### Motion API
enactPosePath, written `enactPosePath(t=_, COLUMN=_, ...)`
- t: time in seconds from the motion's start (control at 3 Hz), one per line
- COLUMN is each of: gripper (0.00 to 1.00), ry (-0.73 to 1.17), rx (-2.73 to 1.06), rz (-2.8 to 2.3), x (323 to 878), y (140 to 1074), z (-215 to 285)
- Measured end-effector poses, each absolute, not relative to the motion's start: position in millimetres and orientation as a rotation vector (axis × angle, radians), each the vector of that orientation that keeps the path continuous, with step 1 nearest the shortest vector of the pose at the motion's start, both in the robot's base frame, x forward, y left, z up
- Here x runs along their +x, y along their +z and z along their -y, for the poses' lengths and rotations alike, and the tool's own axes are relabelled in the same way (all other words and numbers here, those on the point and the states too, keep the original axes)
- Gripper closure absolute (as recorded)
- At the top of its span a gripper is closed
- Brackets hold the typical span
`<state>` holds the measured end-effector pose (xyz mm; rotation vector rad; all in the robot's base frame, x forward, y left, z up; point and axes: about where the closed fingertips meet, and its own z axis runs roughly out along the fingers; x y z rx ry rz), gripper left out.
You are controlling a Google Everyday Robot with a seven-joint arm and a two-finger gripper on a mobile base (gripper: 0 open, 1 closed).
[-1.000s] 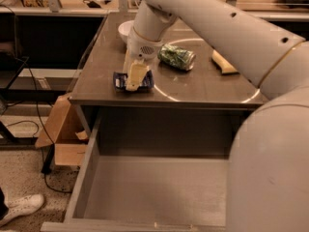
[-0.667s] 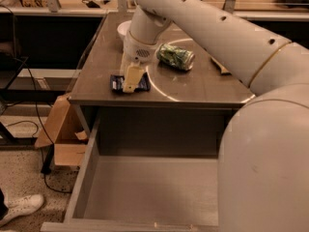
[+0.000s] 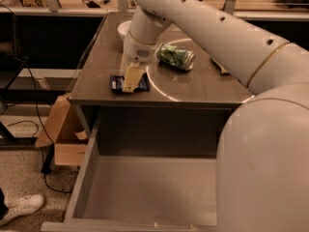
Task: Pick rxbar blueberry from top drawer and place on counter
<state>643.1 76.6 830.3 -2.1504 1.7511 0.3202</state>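
The rxbar blueberry (image 3: 116, 84), a flat dark navy bar, lies on the counter (image 3: 193, 88) near its front left corner. My gripper (image 3: 129, 80) points down at the bar, with its pale yellow tip right over the bar's middle and hiding part of it. The arm comes in from the upper right and fills the right side of the view. The top drawer (image 3: 145, 197) is pulled out below the counter's front edge. Its grey bottom shows nothing in it.
A crushed green can (image 3: 176, 57) lies on the counter right of the gripper. A white bowl (image 3: 123, 30) stands behind the wrist, and a yellow sponge (image 3: 219, 66) shows past the arm. A cardboard box (image 3: 65, 134) and a person's shoe (image 3: 19, 209) are on the floor at left.
The gripper and the bar have shifted slightly left and toward the counter's front edge. The arm has swung further across the right of the view.
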Motion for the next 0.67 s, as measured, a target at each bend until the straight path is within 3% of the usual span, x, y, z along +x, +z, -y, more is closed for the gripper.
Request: enactPosePath(t=0.67, gripper=0.28, ry=0.32, rx=-2.15, rz=-1.751, x=643.1, y=830.2, z=-76.6)
